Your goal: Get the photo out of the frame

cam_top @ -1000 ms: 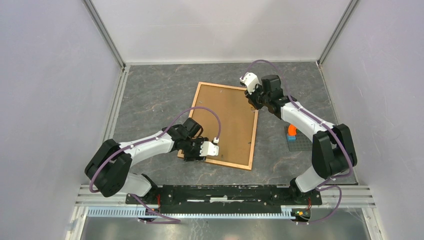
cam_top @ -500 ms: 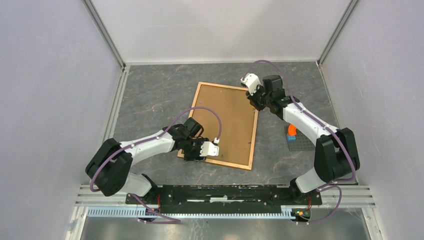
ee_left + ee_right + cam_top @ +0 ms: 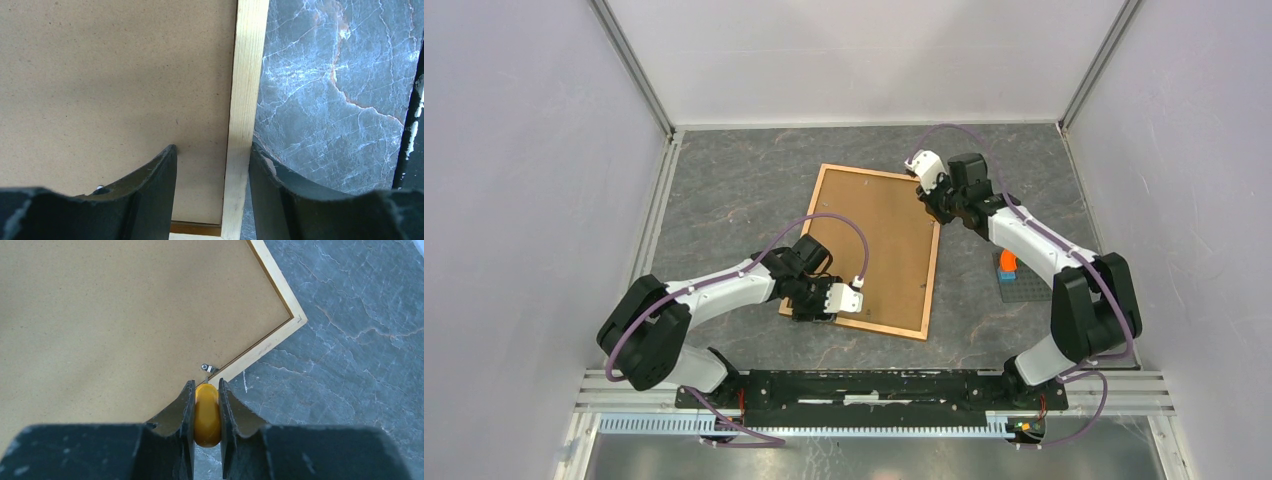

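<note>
Jaws: left gripper (image 3: pixel 212 147) parted astride one rail of the frame (image 3: pixel 244 75), right gripper (image 3: pixel 206 382) clamped on a yellow tool (image 3: pixel 206 415). The metal tab (image 3: pixel 207 368) should be swivelled aside gently.

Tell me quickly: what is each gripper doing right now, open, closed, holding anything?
Left gripper: open, fingers straddling one edge of the large wooden picture frame, not clamped.
Right gripper: closed on a small rounded yellow piece.

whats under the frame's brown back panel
Not visible: the back panel covers everything inside the frame, lying face down on the table. No photo shows.
</note>
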Robot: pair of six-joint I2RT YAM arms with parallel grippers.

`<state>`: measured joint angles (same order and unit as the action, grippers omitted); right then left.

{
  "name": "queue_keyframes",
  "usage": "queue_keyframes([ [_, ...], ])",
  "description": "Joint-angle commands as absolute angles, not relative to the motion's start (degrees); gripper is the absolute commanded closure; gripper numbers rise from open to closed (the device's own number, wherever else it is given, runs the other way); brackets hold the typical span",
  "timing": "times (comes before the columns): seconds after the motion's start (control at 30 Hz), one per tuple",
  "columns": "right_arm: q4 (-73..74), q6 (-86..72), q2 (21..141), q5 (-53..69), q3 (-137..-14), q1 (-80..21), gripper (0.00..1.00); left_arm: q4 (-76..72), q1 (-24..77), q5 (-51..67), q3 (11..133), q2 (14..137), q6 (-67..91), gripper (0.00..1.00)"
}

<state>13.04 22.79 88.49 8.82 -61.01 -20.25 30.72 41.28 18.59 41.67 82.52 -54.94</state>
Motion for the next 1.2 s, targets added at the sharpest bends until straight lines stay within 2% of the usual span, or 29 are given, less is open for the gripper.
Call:
queue_keyframes([
  [0.0,10.53,23.20,89.45,7.33,-60.57,-20.47,1.00,29.05,40.78,16.17,38.75,87.63,-56.50,0.61],
  [0.43,1.12,21.76,89.94,6.80,-58.54,-20.48,1.00,29.61,40.78,16.43,39.01,88.17,-57.27,0.64],
  [1.17,3.50,18.49,91.94,15.86,-59.05,-20.46,1.00,29.88,40.78,16.48,39.25,88.38,-57.26,0.65],
])
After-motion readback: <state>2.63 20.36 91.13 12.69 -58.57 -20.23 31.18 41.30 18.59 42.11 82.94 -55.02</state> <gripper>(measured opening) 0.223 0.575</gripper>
